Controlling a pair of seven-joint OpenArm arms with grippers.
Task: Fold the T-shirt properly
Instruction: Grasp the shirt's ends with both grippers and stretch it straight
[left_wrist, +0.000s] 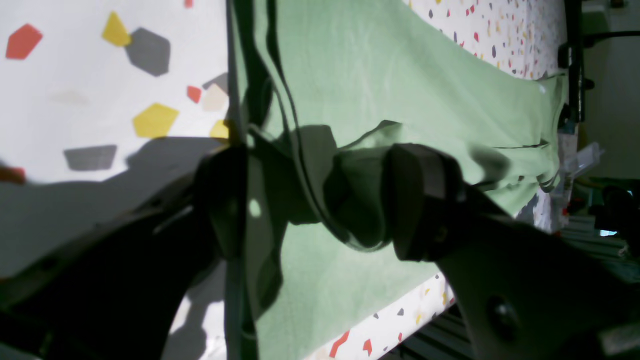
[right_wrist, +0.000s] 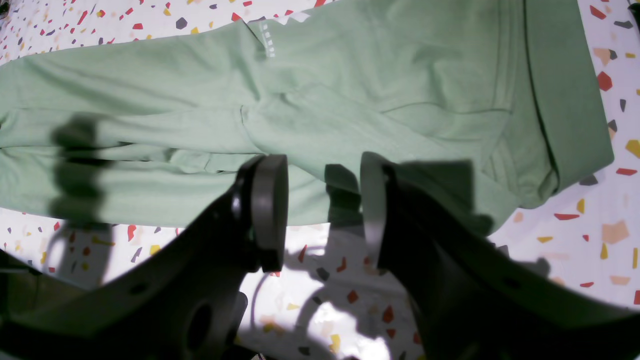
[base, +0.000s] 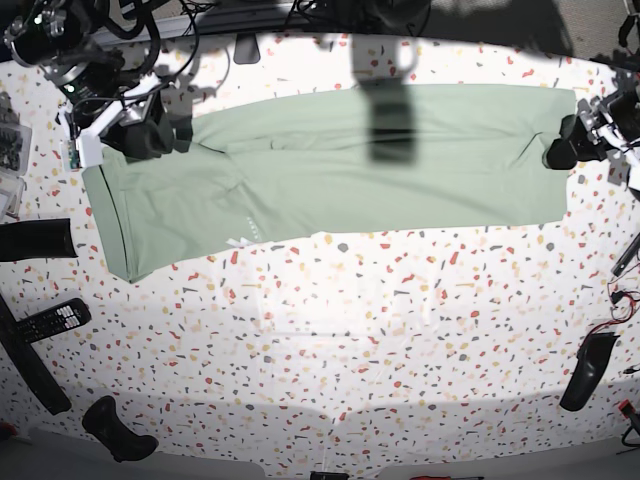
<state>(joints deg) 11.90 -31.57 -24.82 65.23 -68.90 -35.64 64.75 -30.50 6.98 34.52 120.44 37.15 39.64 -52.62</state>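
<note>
Terrazzo-speckled white covers the bench, and we see the T-shirt stretched in a long folded band along its far edge, reaching from the left end to the right end. Our left hand is open around bunched cloth at the right end. Our right hand hangs over the shirt's other end, jaws apart, gripping nothing.

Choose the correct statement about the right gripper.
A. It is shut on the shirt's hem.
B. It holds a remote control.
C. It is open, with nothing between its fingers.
C. In the right wrist view the right gripper stands open at the T-shirt edge, gripping nothing.
</note>
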